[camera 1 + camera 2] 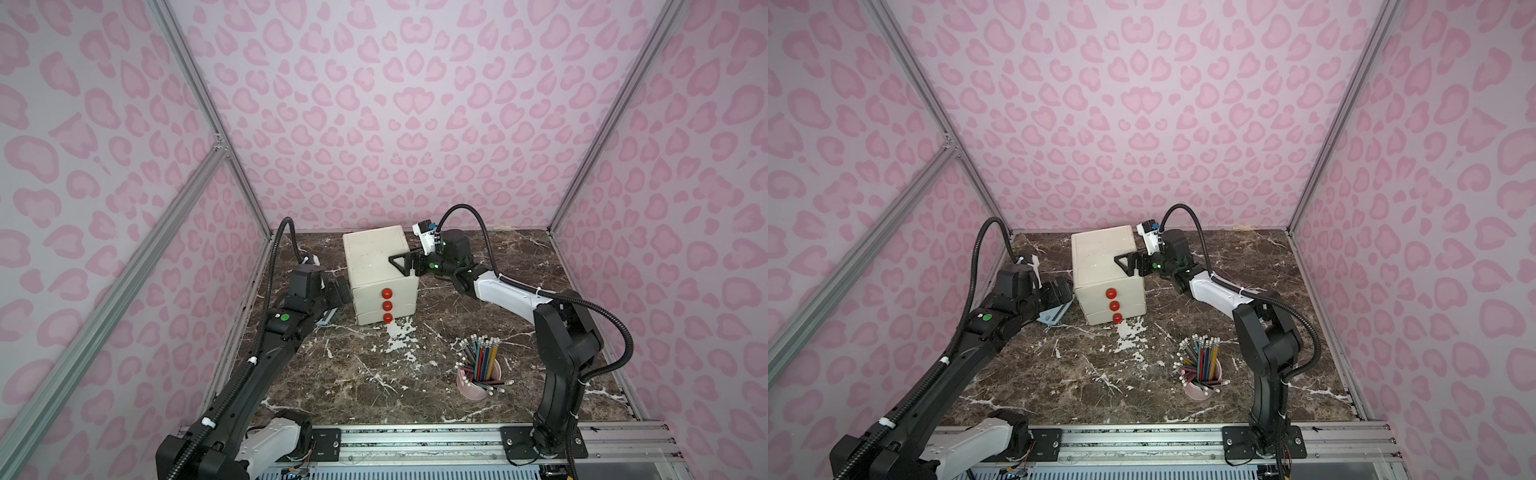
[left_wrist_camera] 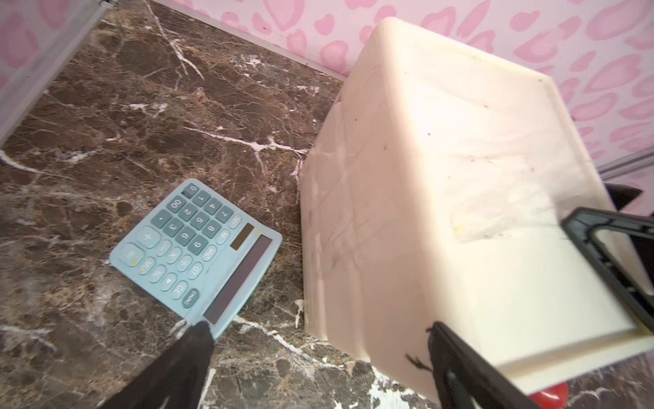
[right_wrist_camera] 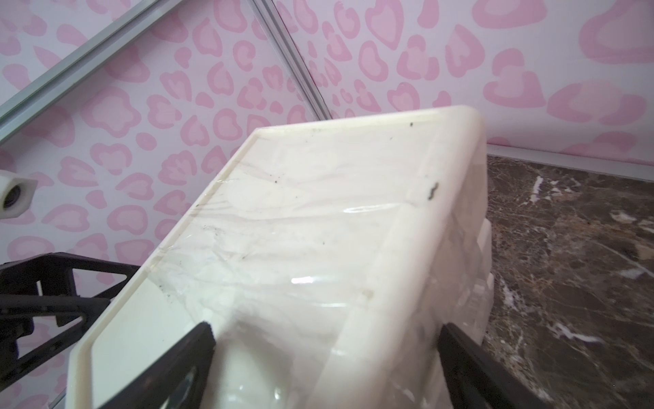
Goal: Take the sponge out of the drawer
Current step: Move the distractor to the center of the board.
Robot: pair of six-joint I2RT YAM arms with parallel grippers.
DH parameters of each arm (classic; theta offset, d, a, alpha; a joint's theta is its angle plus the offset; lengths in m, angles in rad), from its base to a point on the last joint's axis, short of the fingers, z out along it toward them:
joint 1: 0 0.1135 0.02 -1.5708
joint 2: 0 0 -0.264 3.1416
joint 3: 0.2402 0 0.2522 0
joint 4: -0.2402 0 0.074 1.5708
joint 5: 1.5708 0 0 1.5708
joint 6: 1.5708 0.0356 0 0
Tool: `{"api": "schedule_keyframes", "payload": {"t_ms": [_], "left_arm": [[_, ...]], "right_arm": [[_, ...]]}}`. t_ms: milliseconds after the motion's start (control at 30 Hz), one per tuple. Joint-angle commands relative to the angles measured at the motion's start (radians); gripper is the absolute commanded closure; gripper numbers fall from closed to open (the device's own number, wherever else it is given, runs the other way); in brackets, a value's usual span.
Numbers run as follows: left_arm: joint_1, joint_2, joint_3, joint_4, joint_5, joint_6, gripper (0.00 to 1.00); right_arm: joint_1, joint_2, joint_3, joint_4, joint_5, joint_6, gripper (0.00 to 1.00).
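Note:
A cream drawer unit [image 1: 376,259] [image 1: 1100,257] stands at the back of the marble table, its three drawers with red knobs [image 1: 387,293] all pushed in. The sponge is hidden. My left gripper [image 1: 338,291] [image 2: 318,354] is open beside the unit's left wall near its front corner [image 2: 424,177]; nothing is between its fingers. My right gripper [image 1: 401,264] [image 3: 329,354] is open and straddles the unit's top right edge [image 3: 318,212], one finger over the top, the other down the right side.
A light blue calculator [image 2: 198,251] [image 1: 326,318] lies on the table under the left gripper. A pink cup of pencils [image 1: 478,370] [image 1: 1200,370] stands front right. Pink patterned walls close in the left, back and right.

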Motion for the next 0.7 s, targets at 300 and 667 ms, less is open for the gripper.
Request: {"api": "schedule_keyframes", "payload": {"t_ms": [300,667], "left_arm": [[-0.003,0.086,0.049,0.162,0.268,0.004,0.03],[-0.002,0.175,0.104,0.274,0.452,-0.007,0.02]], "right_arm": [[0.036,0.029,-0.040,-0.218,-0.021,-0.051,0.01],[0.041,0.055,-0.010,-0.235,-0.015,-0.057,0.01]]}}
